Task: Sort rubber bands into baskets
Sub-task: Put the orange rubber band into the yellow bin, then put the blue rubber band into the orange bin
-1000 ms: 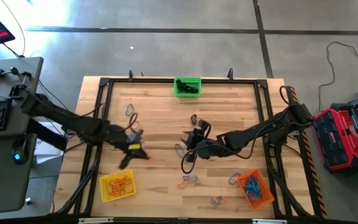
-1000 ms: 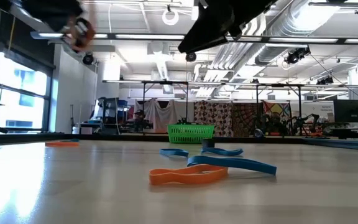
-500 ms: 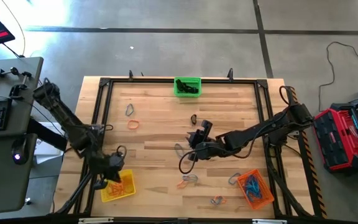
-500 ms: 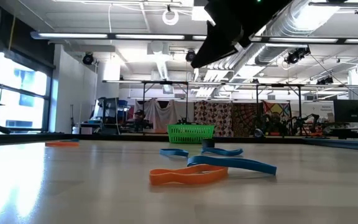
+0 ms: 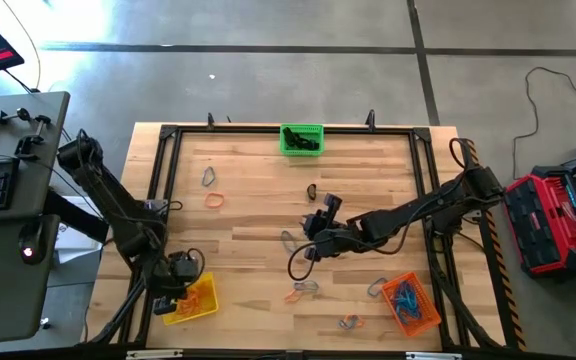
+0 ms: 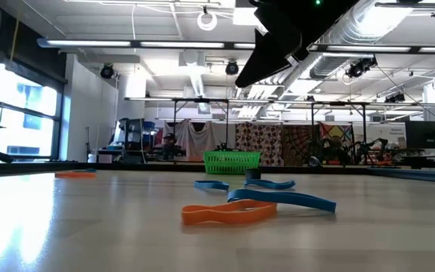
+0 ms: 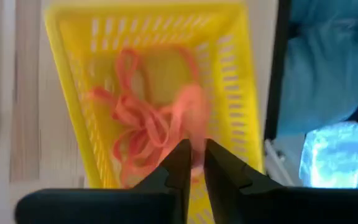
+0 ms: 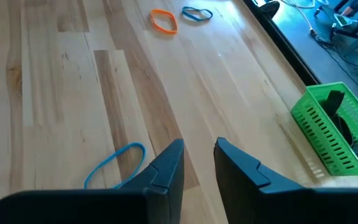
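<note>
My left gripper (image 7: 194, 158) hangs over the yellow basket (image 5: 190, 300) at the table's near left corner, its fingers a narrow gap apart. A blurred orange rubber band (image 7: 191, 112) shows just past its tips, above several orange bands (image 7: 135, 127) lying in the basket. My right gripper (image 8: 199, 155) hovers open above the table's middle (image 5: 308, 238), high over the wood in the low view (image 6: 266, 60), with nothing between its fingers. A blue band (image 8: 114, 162) lies on the wood beside it. The green basket (image 5: 301, 139) stands at the far edge, the orange basket (image 5: 410, 304) at the near right. My left gripper points down into the yellow basket, and the blurred orange band's lower end (image 7: 196, 152) reaches the gap between its fingertips. I cannot tell whether the fingers touch it.
Loose bands lie on the wood: an orange one (image 5: 214, 200) and a grey one (image 5: 208, 177) at the far left, a black one (image 5: 311, 191) in the middle, others near the front (image 5: 301, 290), (image 5: 349, 322). A black frame (image 5: 168, 130) rims the table. The green basket (image 8: 331, 127) holds black bands.
My left gripper has swung from the table's left middle toward the near left corner, sinking and turning, carrying an orange band over the yellow basket. My right gripper has stayed in place, and its fingers have drawn closer together.
</note>
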`<state>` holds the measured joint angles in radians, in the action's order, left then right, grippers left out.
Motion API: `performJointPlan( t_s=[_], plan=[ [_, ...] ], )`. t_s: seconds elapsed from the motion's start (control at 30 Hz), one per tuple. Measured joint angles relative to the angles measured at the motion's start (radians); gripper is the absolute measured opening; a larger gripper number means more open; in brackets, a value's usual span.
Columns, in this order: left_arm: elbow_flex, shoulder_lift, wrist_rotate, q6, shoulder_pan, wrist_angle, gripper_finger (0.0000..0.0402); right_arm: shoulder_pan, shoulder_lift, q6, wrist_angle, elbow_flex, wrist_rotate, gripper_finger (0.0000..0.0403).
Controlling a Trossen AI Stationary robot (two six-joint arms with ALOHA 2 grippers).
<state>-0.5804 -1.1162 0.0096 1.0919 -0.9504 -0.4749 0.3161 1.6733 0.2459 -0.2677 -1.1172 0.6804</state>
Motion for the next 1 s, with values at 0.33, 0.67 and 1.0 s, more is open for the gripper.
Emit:
performJointPlan(
  t_s=[0.33,0.67,1.0],
  plan=[
    [0.000,-0.040,0.031,0.078,0.000,0.000,0.0122,0.000,0.000,0.001,-0.058,-0.001,-0.015,0.0081],
    [0.000,0.054,0.034,0.112,0.000,0.001,0.0172,0.000,0.000,0.165,-0.498,-0.133,-0.156,0.0149],
    [0.003,0.144,-0.077,-0.019,0.004,0.053,0.0164,-0.002,0.000,0.401,-0.936,-0.172,-0.328,0.0176]
  ],
)
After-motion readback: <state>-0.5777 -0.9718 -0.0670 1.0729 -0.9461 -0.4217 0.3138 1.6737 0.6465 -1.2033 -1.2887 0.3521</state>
